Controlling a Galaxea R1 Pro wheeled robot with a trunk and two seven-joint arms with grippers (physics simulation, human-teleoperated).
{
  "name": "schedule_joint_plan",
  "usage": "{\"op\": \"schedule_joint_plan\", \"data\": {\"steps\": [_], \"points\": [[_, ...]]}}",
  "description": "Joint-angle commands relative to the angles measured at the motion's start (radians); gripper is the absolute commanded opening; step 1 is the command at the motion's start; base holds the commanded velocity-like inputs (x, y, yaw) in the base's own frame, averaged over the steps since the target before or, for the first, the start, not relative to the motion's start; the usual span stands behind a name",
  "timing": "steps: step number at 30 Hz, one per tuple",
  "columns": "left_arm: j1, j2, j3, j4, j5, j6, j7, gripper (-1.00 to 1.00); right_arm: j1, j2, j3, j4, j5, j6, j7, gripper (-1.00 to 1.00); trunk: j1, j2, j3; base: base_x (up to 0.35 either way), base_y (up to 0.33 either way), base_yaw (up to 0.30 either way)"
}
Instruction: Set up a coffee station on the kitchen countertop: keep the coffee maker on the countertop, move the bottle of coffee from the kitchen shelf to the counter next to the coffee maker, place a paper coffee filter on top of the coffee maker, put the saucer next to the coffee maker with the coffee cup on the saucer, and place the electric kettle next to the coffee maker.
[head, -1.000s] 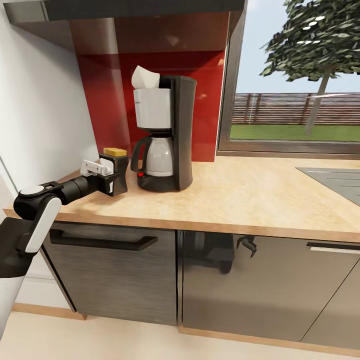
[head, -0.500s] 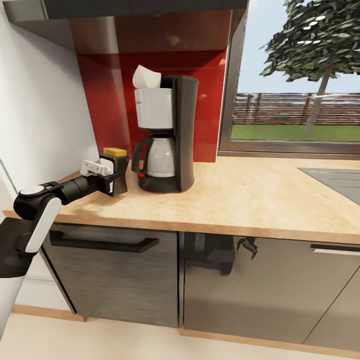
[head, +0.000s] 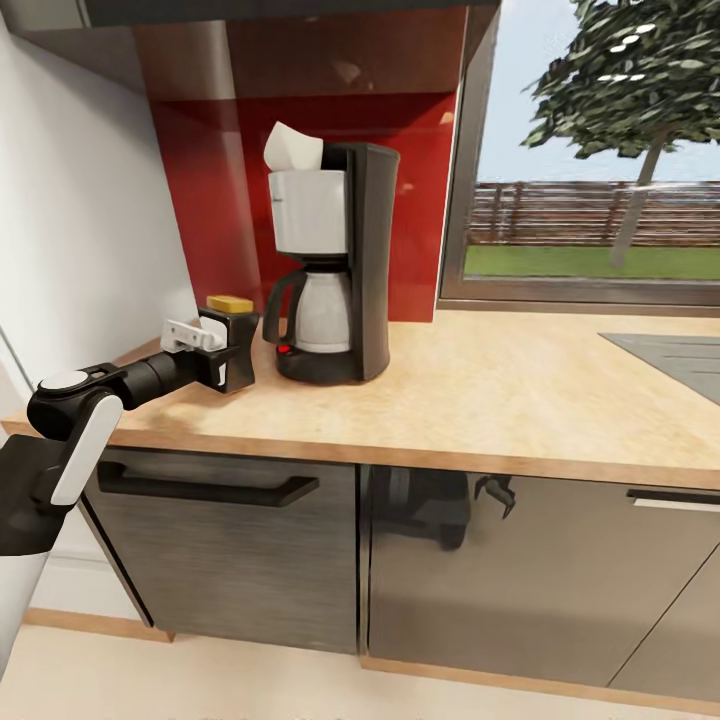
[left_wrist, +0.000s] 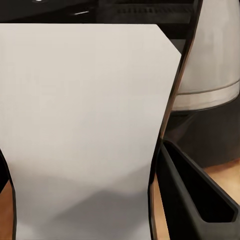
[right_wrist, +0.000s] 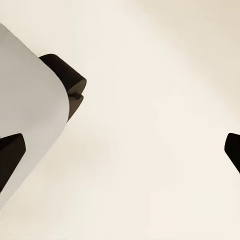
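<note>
Left tool (head: 222, 350) is clamped on the upright bottle of coffee (head: 233, 340), standing on the counter (head: 480, 390) just left of the coffee maker (head: 335, 265).

Left arm (head: 110, 385) extended forward over the countertop (head: 480, 390), left gripper (head: 232, 350) clamped on the bottle of coffee (head: 232, 345), right gripper (right_wrist: 120, 125) fingers spread apart, holding nothing.

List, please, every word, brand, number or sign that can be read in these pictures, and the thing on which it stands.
None can be read.
The bottle of coffee, held at the left gripper: its white label panel is blank in the left wrist view.
The coffee maker: a small dark mark on its grey upper band, too small to read; the red switch bears no sign that I can make out.
</note>
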Motion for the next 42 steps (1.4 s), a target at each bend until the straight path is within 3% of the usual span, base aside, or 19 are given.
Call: {"op": "schedule_joint_plan", "data": {"steps": [1, 42], "points": [[-0.001, 0.0, 0.0, -0.001, 0.003, 0.006, -0.001, -1.0, -0.001, 0.0, 0.002, 0.003, -0.007, -0.005, 0.007, 1.0, 0.0, 0.0, -0.001, 0.0, 0.0, 0.0], [-0.001, 0.001, -0.001, -0.001, 0.002, 0.006, -0.001, -1.0, -0.001, 0.0, 0.002, 0.003, -0.007, -0.005, 0.007, 1.0, 0.0, 0.0, -0.027, 0.0, 0.0, 0.0]]}}
